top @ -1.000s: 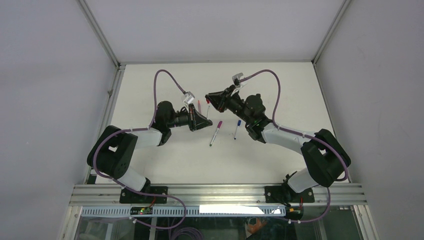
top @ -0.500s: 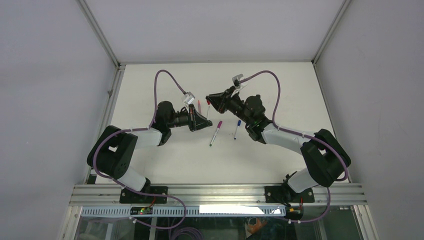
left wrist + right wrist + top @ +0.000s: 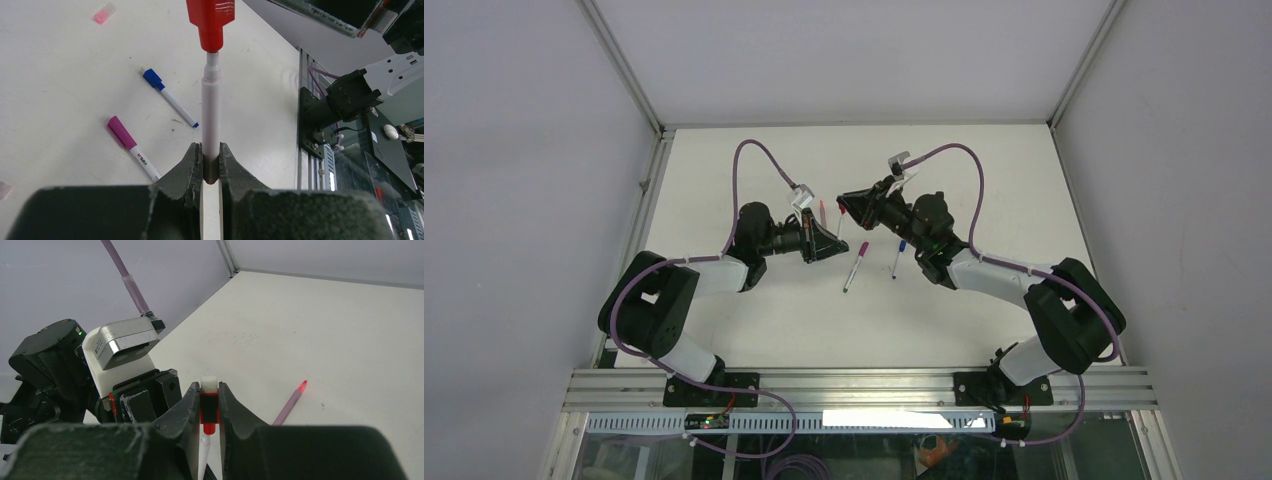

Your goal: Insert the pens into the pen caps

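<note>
Clamping the left pincer tight on the lower end of a white pen, holding it upright in the left wrist view. Squeezing the right pincer onto the red cap, jaws pressing on both its sides. Meeting pen and cap end to end above the counter, the pen's narrow top disappearing into the cap's mouth, in line with it. Hanging both in mid-air over the counter's middle, toward the far half, well apart from every edge.

Lying flat a little nearer the bases: blue-capped pen and magenta-capped pen, roughly parallel, close but not touching. Resting apart from them, alone on bare surface: pale pink cap. Lying near the left pincer: pinkish pen, red tip showing, uncapped.

Leaving wide bare counter toward the far wall, toward both side rails and toward the near rail. Crowding only where the two pincers are facing each other, tips almost meeting.
</note>
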{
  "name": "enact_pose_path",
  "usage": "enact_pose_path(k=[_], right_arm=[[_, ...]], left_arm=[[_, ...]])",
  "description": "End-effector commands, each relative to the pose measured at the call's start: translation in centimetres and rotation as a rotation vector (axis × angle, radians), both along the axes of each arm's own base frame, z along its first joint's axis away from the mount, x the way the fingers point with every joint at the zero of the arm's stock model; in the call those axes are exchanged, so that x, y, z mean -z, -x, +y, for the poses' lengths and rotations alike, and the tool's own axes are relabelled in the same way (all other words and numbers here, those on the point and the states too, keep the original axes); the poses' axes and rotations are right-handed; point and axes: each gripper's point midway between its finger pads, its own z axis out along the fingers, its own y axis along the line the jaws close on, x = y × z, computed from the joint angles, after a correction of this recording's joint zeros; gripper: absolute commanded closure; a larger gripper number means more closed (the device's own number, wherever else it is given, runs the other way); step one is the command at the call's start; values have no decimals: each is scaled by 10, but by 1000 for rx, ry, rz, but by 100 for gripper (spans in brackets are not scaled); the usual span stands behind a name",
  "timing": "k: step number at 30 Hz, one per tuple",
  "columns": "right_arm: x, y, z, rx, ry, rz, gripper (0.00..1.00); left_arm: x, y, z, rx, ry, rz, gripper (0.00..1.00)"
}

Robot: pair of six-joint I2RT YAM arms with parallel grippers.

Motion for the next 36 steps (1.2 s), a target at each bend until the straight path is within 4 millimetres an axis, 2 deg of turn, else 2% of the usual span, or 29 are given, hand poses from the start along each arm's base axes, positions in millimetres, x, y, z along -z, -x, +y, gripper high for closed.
enact_pose_path(k=[1, 12, 27, 36], right_arm=[[-17, 1, 2, -2, -37, -42, 100], [-18, 6, 3, -21, -46, -20, 100], [-7, 12, 8, -44, -42, 16, 100], [-4, 15, 9, -50, -39, 20, 100]], left_arm=[[-20, -2, -2, 10, 20, -106, 100], [-20, -5, 0, -15, 8, -122, 100], [-34, -12, 8, -64, -4, -166, 100], [-31, -15, 9, -69, -12, -161, 100]])
